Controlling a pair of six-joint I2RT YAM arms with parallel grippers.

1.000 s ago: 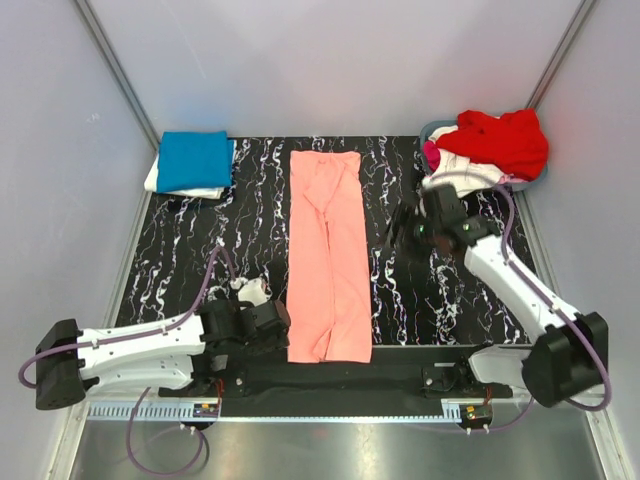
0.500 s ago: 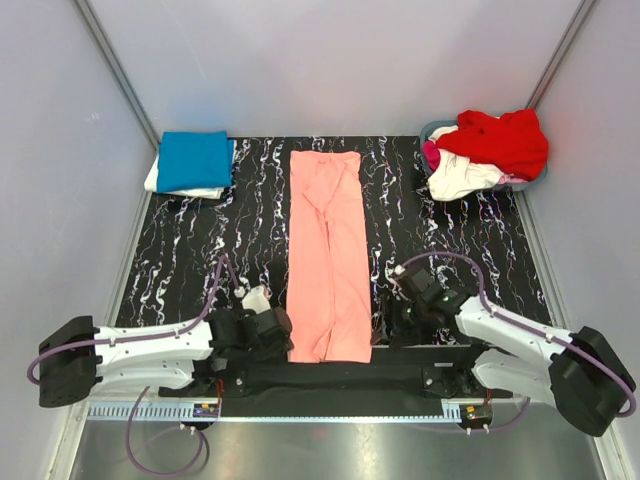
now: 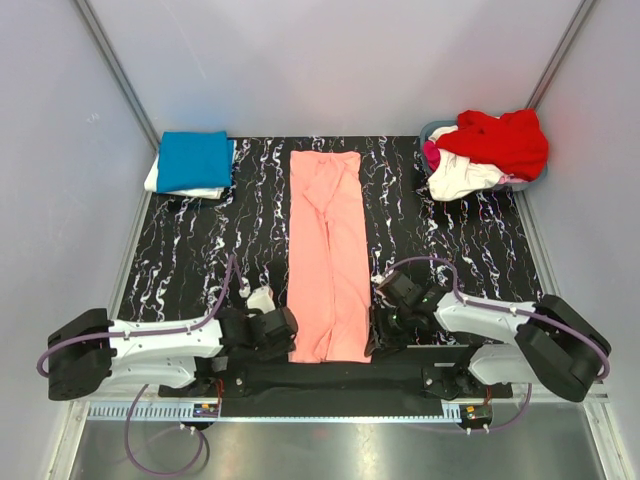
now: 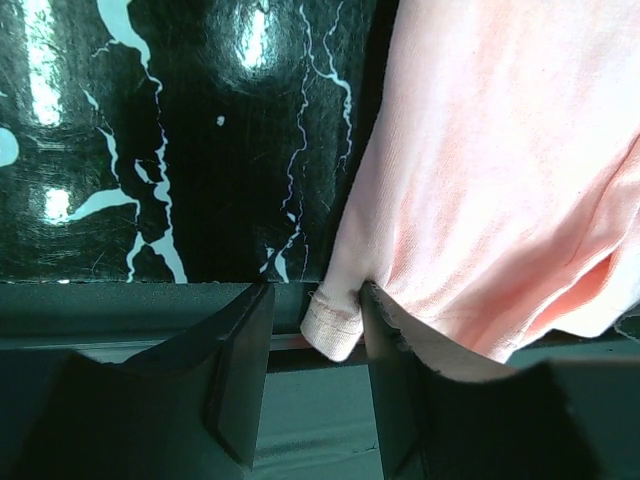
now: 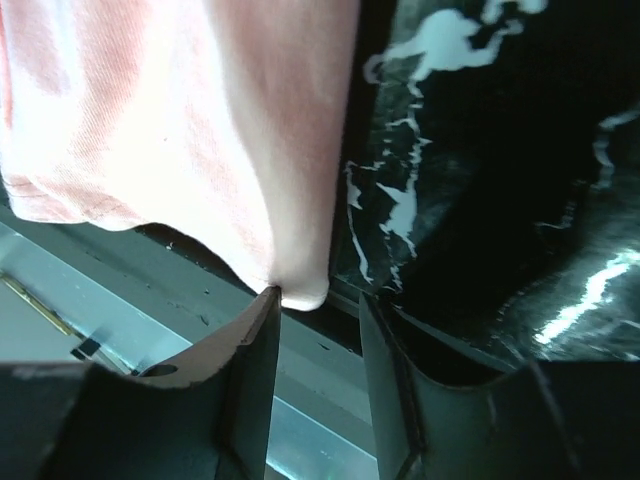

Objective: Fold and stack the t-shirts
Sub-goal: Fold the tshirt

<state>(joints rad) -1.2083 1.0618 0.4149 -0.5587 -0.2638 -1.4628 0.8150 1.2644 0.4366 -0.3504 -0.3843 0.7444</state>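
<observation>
The salmon-pink t-shirt (image 3: 328,255) lies folded into a long narrow strip down the middle of the black marbled table (image 3: 450,250). My left gripper (image 3: 284,333) is open at the strip's near left corner; in the left wrist view the hemmed corner (image 4: 335,320) sits between my fingers (image 4: 240,375). My right gripper (image 3: 376,332) is open at the near right corner; in the right wrist view that corner (image 5: 305,285) sits between the fingers (image 5: 250,360). A folded bright blue shirt (image 3: 194,160) lies on a white one (image 3: 152,180) at the far left.
A basket (image 3: 436,130) at the far right holds red (image 3: 505,140), white (image 3: 462,176) and magenta (image 3: 431,155) shirts in a heap. The table's near edge and a dark metal rail (image 3: 330,375) run just below both grippers. Grey walls close in the sides.
My right arm has swung from over the table just right of the shirt's middle down to the shirt's near right corner. My left gripper has moved a little right, to the near left corner.
</observation>
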